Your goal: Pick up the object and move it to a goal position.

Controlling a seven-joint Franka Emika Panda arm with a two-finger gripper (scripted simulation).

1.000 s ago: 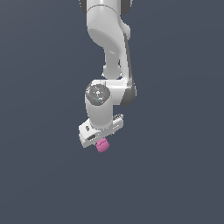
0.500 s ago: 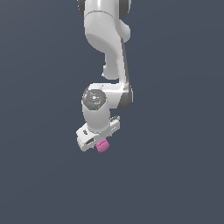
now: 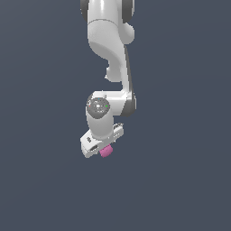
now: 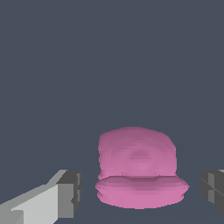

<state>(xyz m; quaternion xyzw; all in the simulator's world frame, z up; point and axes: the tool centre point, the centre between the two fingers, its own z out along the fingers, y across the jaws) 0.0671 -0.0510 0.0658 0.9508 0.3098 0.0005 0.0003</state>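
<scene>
Shifting down: claw

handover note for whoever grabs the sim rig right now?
Gripper: open. In the wrist view both fingers stand clear of the pink object, with gaps on either side.
Object: sits between the fingers, at the gripper's tip in the exterior view. Whether it rests on a surface cannot be told.
Done: gripper lined up around the object.
Left: close on it, lift, carry to the goal. No goal marker is visible in either view.
</scene>
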